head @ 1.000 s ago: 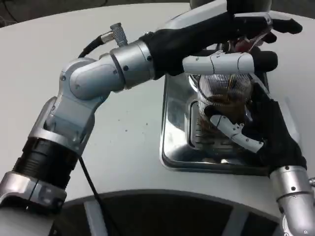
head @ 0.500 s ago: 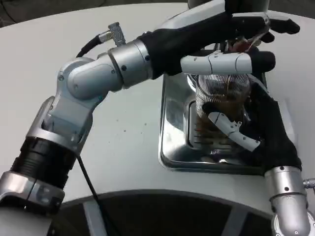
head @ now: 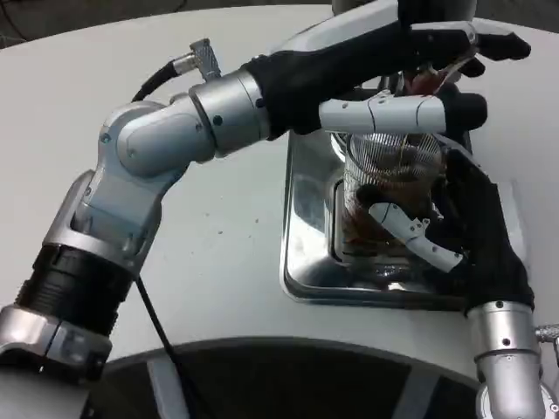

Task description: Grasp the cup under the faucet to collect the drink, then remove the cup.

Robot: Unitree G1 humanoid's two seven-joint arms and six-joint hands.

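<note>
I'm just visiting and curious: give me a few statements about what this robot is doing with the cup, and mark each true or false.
1. The right robot hand holds the clear cup. True.
2. The cup stands on the bare white table. False: it sits over a shiny metal tray.
3. The cup is empty. False: brown drink shows in its lower part.
4. The left robot hand reaches over the cup's top. True.
5. The cup lies tipped on its side. False: it is upright.
</note>
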